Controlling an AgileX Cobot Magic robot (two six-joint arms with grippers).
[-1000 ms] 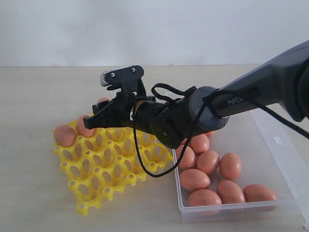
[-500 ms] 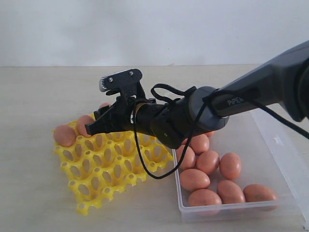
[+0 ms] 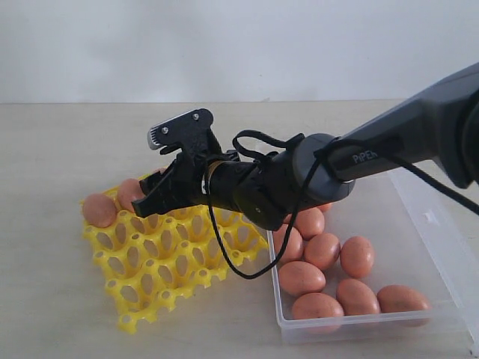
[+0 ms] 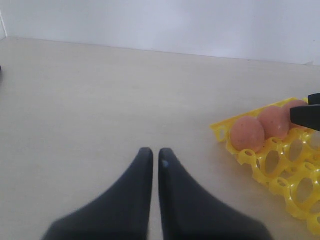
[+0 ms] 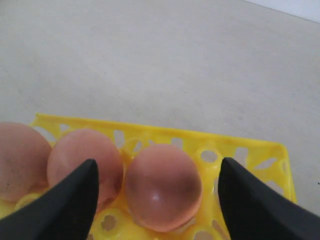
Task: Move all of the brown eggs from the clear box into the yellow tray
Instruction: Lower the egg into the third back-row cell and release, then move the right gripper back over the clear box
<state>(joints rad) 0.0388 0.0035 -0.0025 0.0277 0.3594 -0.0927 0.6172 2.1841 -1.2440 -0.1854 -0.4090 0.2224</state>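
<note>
The yellow tray (image 3: pixel 161 262) lies left of the clear box (image 3: pixel 441 224). Two brown eggs (image 3: pixel 99 210) show in the tray's far row in the exterior view; the arm hides a third. In the right wrist view that third egg (image 5: pixel 162 187) rests in its cell beside two others (image 5: pixel 82 155). My right gripper (image 5: pixel 157 161) stands open around it, and neither fingertip touches the shell. Several brown eggs (image 3: pixel 301 277) lie in the clear box. My left gripper (image 4: pixel 153 152) is shut and empty over bare table, left of the tray (image 4: pixel 280 170).
The right arm (image 3: pixel 337 168) reaches from the right across the box's far-left corner to the tray, with a black cable (image 3: pixel 224 258) looping below it. The box's clear lid flap (image 3: pixel 438 217) lies open on the right. A pale wall stands behind the table.
My right gripper has opened partway and let go of the egg, which now sits in the tray's far row. The gripper has tipped down a little.
</note>
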